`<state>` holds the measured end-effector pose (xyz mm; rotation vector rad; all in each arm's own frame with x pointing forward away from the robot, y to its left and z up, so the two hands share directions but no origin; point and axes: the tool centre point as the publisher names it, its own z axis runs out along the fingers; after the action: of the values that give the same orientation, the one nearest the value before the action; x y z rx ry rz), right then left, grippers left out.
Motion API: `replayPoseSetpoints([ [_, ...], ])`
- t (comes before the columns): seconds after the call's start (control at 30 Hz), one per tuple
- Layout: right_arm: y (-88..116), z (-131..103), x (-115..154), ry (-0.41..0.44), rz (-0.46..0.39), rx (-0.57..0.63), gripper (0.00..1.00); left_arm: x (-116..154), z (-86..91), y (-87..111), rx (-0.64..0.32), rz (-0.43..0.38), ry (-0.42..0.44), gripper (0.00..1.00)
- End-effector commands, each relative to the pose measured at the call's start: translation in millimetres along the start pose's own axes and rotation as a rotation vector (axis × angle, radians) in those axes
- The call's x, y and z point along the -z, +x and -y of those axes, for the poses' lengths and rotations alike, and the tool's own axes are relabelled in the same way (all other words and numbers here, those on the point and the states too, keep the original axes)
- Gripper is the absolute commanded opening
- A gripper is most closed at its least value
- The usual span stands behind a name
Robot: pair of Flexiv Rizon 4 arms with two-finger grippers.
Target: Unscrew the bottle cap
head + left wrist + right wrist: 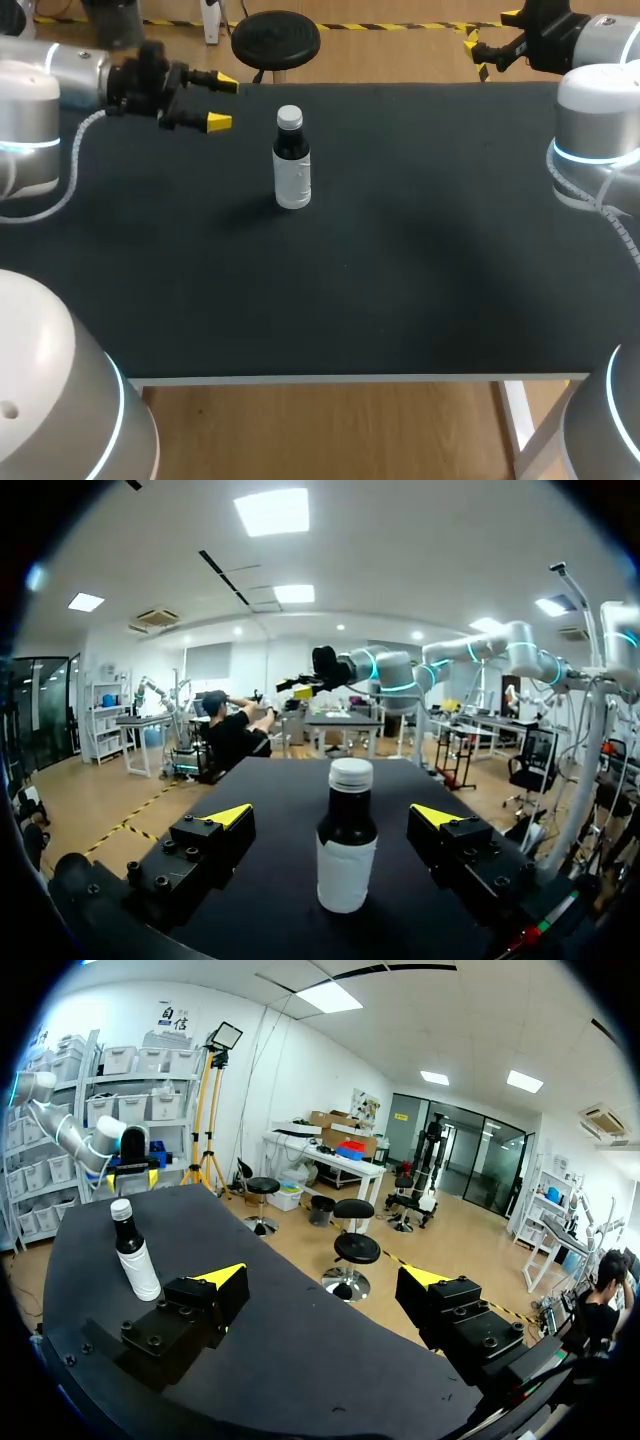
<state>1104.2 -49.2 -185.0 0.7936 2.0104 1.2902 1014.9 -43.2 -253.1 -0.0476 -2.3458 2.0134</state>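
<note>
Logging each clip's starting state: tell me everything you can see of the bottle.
The bottle is small, dark at the shoulders and neck, with a white label round its lower body and a pale, ribbed cap screwed on. It stands upright on the black table, left of the middle. Nothing touches it; the open left gripper points at it from beside, apart.
</note>
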Motion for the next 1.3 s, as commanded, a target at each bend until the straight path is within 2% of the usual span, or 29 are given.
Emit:
replayPoseSetpoints([
  [0.03,-0.5,0.1,0.0,0.0,-0.001,0.0,1.0,-7.5,-6.6,1.8,-0.001,-0.006,0.0,1.0],
  [0.57,-0.5,0.1,0.0,0.0,-0.001,0.0,1.0,-42.1,-12.4,10.4,0.008,-0.032,0.011,1.0],
  [1.3,-0.5,0.1,0.0,0.0,-0.001,0.0,1.0,-73.0,-20.6,13.8,0.023,-0.078,0.027,1.0],
])
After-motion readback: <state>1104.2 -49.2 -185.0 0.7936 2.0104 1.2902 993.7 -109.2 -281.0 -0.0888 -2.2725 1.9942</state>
